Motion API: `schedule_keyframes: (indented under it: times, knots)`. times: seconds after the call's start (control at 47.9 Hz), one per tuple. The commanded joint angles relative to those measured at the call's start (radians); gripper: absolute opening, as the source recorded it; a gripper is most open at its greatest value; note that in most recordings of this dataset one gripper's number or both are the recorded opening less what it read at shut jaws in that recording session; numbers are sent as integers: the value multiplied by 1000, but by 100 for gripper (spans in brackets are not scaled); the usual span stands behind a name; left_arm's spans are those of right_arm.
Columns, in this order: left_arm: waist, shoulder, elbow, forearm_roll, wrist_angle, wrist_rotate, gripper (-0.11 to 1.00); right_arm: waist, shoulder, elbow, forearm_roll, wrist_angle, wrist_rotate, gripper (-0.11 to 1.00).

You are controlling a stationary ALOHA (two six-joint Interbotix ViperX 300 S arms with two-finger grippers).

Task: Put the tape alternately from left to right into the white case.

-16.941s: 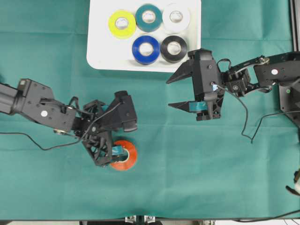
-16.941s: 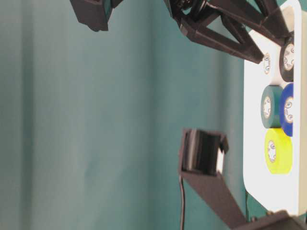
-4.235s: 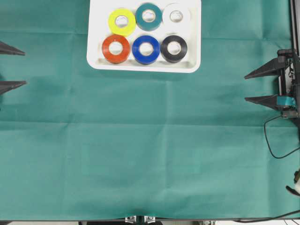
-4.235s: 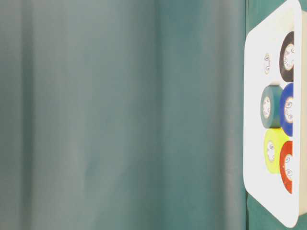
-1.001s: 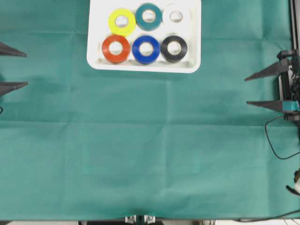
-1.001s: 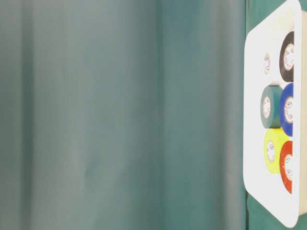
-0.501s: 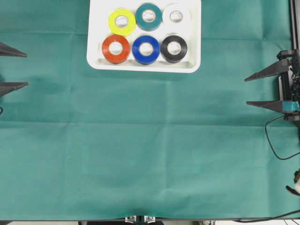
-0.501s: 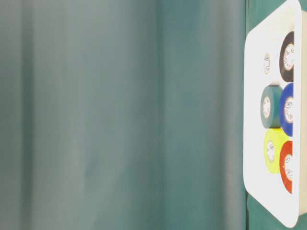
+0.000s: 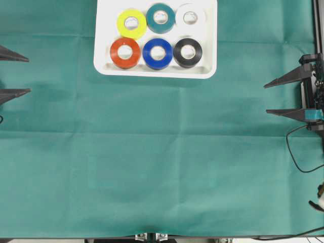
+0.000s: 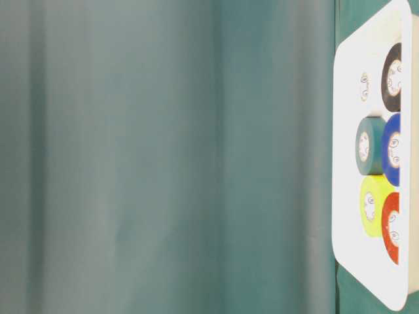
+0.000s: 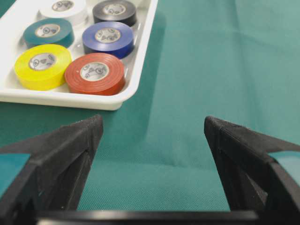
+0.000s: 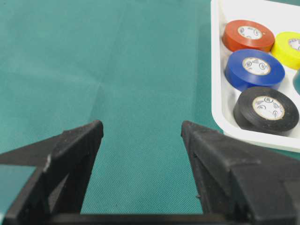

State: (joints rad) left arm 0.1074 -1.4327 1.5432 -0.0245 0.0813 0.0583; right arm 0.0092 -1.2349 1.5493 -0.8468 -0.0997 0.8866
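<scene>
All six ring-shaped tape rolls (image 9: 157,36) seated in glossy white rectangular case (image 9: 206,70); left gripper (image 9: 14,71) and right gripper (image 9: 283,96) wide, empty, well apart either side.

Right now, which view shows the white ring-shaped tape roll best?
Overhead exterior: the white ring-shaped tape roll shows whole in the glossy white plastic tray's back right corner. Left wrist shows it small and cropped at the frame's top; table-level shows mainly its core; right wrist misses it.
</scene>
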Motion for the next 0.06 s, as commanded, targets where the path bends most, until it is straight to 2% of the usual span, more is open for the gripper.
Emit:
schedule_keyframes:
  times: [0.0,0.042]
  knots:
    - [3,9,-11,0,-9,-2,61,-2,11,21,-54,-8,0,78]
    - [2,9,-11,0,-9,-2,61,-2,12,21,-54,-8,0,78]
